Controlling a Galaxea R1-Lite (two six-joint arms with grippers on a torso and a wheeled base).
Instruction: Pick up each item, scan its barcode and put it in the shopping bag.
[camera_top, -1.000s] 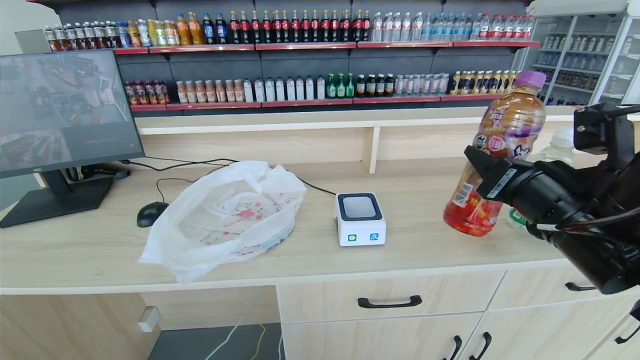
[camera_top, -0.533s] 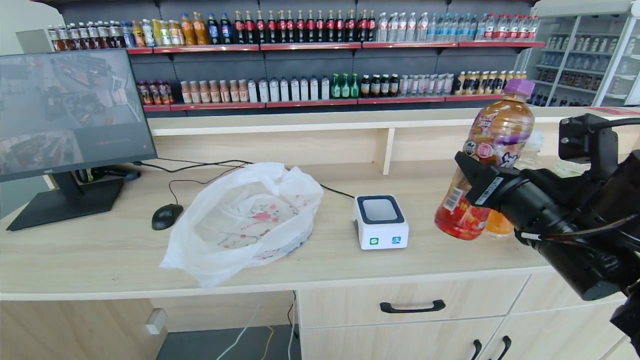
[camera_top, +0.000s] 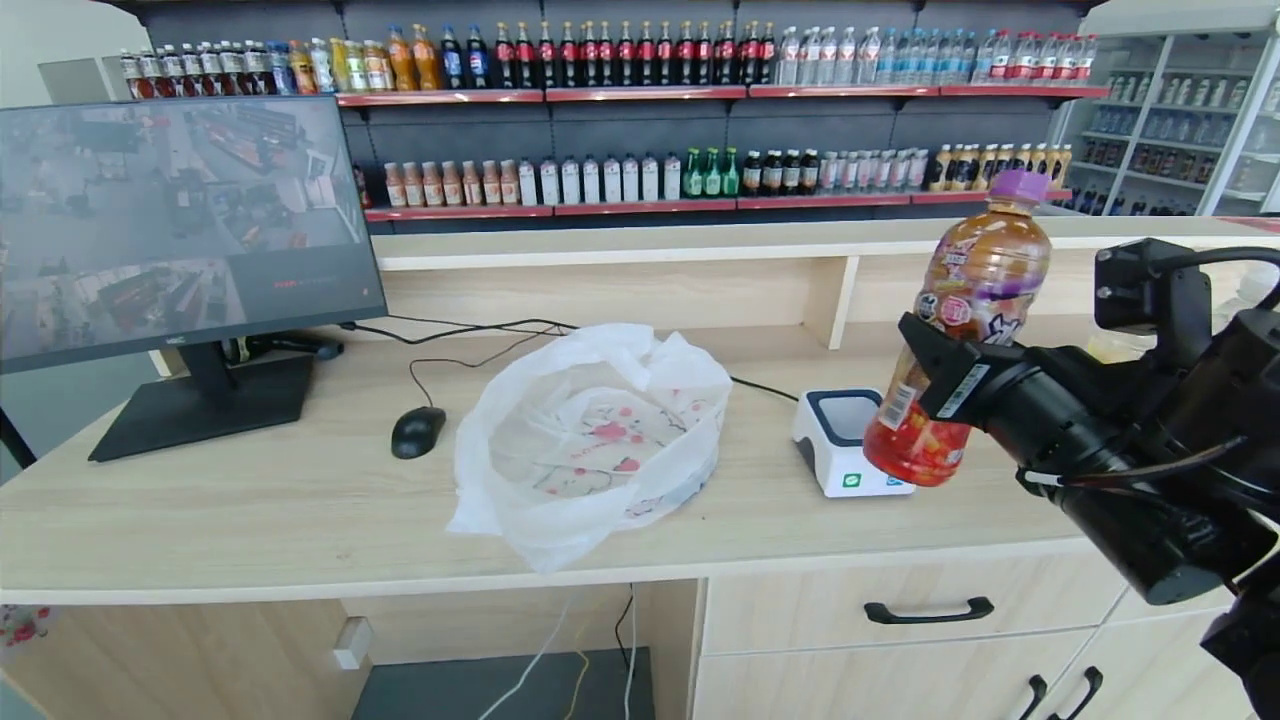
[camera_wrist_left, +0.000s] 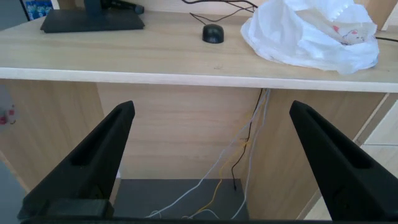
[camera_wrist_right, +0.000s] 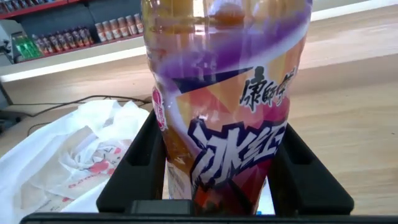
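My right gripper (camera_top: 935, 365) is shut on a purple-capped tea bottle (camera_top: 965, 290) with a purple and orange label (camera_wrist_right: 236, 130), held upright in the air just right of and above the white scanner (camera_top: 840, 440). Left of the scanner, the white shopping bag (camera_top: 595, 440) lies open on the wooden counter (camera_top: 250, 500); it also appears as the bag (camera_wrist_left: 311, 31) in the left wrist view. My left gripper (camera_wrist_left: 214, 155) hangs open a little above the height of the counter top, pointing level toward the counter, nothing between its fingers.
A monitor (camera_top: 180, 230) on its stand sits at the counter's left, with a black mouse (camera_top: 417, 432) and cables beside the bag. Drink shelves (camera_top: 700, 100) line the back wall. Drawers with black handles (camera_top: 928, 610) sit under the counter.
The camera has swung, shifting the whole scene rightward. Relative to the scanner, the right gripper and bottle have moved left, from well to its right to overlapping its right edge.
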